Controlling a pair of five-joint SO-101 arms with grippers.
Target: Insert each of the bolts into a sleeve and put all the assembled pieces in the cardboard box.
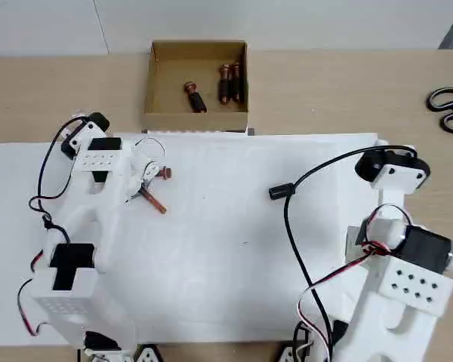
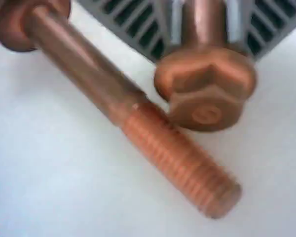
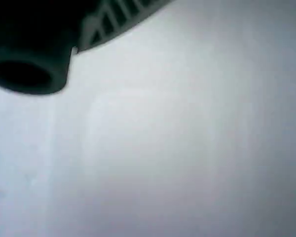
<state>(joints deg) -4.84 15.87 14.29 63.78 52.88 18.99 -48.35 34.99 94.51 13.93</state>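
Two bolts are sitting at the left gripper (image 1: 154,178): its jaws are pinching the held bolt (image 2: 204,91) by the shank, while the loose bolt (image 2: 128,108) is lying just beside their tips on the white sheet (image 1: 234,249). A black sleeve (image 3: 27,71) is showing right at the right gripper (image 3: 76,47); whether its jaws are clamping it, I cannot tell.

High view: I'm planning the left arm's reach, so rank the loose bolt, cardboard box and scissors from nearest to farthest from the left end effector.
From the left end effector:
1. Loose bolt, lying right beside it.
2. Cardboard box, farther back.
3. Scissors, far off to the right.
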